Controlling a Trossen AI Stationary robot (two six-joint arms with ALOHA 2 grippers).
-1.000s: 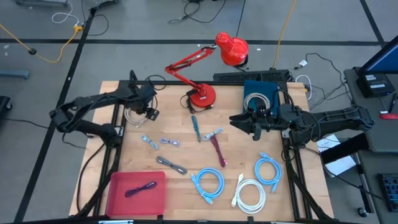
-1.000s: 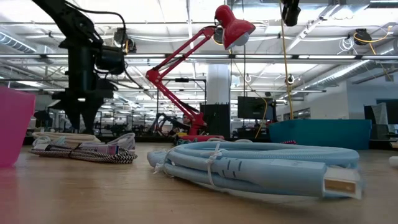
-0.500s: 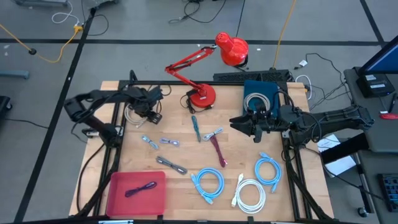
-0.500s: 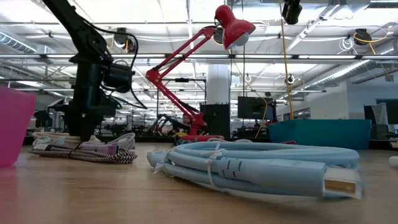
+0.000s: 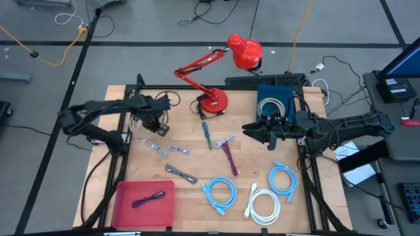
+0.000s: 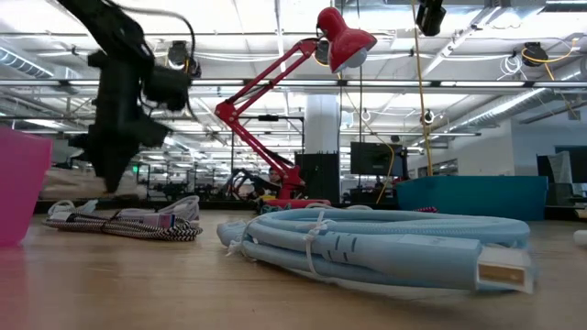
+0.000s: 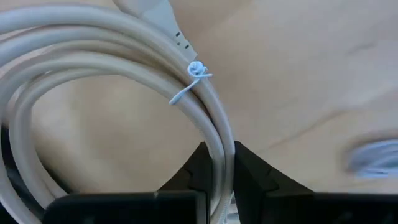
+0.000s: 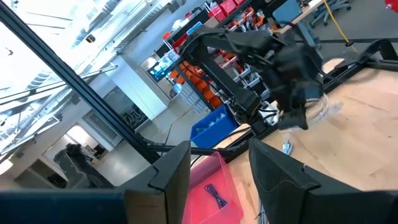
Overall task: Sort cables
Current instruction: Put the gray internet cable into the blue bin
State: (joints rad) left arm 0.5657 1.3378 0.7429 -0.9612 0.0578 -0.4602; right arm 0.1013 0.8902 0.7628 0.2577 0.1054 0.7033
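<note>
The beige cable is a tied coil at the table's far left, and my left gripper is shut on it. In the low view the gripper stands above the table, with the cable a blur beside it. Light-blue coils and a white coil lie near the front edge. Maroon, teal and grey short cables lie mid-table. My right gripper hovers open beside the blue bin. My left gripper pinches several strands of the beige coil's loop between its two fingers, a short way from the coil's twist tie. The fingers come from above and lie across the strands. The held side is raised off the wood.
A red tray at the front left holds a purple cable. The red desk lamp stands at the far middle. The blue bin holds a white coil. Small grey bundles lie beside the left gripper.
My left gripper has dropped onto the beige cable, shut on it and risen again. The cable's held side has come up off the table with it. My right gripper has kept still.
</note>
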